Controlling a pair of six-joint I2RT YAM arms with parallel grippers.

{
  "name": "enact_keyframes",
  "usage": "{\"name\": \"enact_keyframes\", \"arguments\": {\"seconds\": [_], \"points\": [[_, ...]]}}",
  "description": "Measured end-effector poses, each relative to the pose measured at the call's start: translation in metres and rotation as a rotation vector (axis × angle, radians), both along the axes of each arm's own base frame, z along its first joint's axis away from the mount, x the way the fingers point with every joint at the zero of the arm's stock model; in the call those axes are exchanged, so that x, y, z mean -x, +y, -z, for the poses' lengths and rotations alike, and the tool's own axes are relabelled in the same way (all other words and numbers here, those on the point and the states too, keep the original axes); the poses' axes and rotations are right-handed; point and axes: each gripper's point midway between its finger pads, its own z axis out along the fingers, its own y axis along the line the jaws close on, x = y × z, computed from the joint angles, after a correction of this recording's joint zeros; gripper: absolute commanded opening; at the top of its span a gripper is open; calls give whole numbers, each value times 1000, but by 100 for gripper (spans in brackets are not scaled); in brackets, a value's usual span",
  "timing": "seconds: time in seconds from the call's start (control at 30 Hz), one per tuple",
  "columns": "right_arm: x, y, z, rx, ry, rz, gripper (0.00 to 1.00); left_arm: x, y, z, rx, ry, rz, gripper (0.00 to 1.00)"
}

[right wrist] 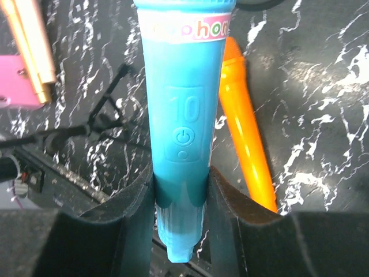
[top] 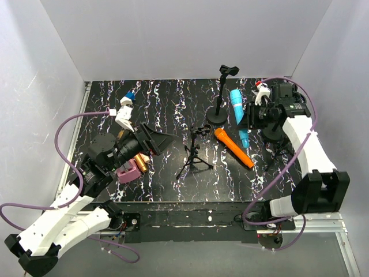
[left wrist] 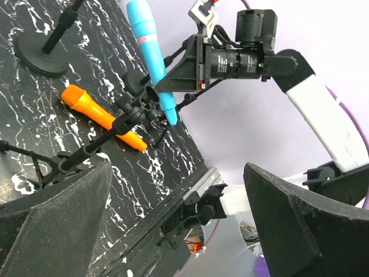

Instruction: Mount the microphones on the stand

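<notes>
In the right wrist view, the right end effector [right wrist: 180, 196] is clamped on the tail end of the cyan microphone [right wrist: 183, 115], one dark finger on each side of the barrel and the rounded tip poking out below them. In the left wrist view this microphone stands nearly upright, head up, with its tail close by the clip of a thin stand [left wrist: 138, 107]; whether they touch I cannot tell. The orange microphone [top: 233, 148] lies flat on the marbled black surface [top: 167, 98], at 3 o'clock from the tripod stand [top: 196, 151]. The round-base stand [top: 221, 95] rises at 1 o'clock from the tripod stand. At 9 o'clock from the tripod stand, the left end effector [top: 153, 138] has its fingers spread wide apart and holds nothing. The golden-brown microphone [top: 140, 163] lies partly hidden under that arm, beside a pink object [top: 128, 172].
</notes>
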Motion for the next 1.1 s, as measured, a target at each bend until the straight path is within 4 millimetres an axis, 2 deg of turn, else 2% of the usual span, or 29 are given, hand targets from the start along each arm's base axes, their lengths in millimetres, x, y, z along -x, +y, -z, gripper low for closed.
{"name": "enact_keyframes", "arguments": {"seconds": [0.13,0.27,0.43,0.53,0.67,0.77,0.87,1.1], "points": [[30,7,-26,-46,-60,-62,4,1,-6,-6,28,2,24,98],[65,13,-44,-86,-115,-153,3,-5,-19,-17,41,9,58,98],[110,27,-73,-170,-209,-312,2,-22,-47,-29,54,25,118,98],[131,37,-101,-233,-264,-416,2,-33,-67,-29,56,47,162,98],[144,48,-144,-317,-369,-524,2,-38,-94,-27,52,53,214,98],[151,56,-169,-394,-410,-591,2,-30,-117,-27,52,33,266,98],[153,61,-179,-453,-404,-627,2,-20,-137,-28,57,-2,301,98],[154,65,-184,-528,-360,-650,3,-6,-181,-25,86,-62,348,98]]}}
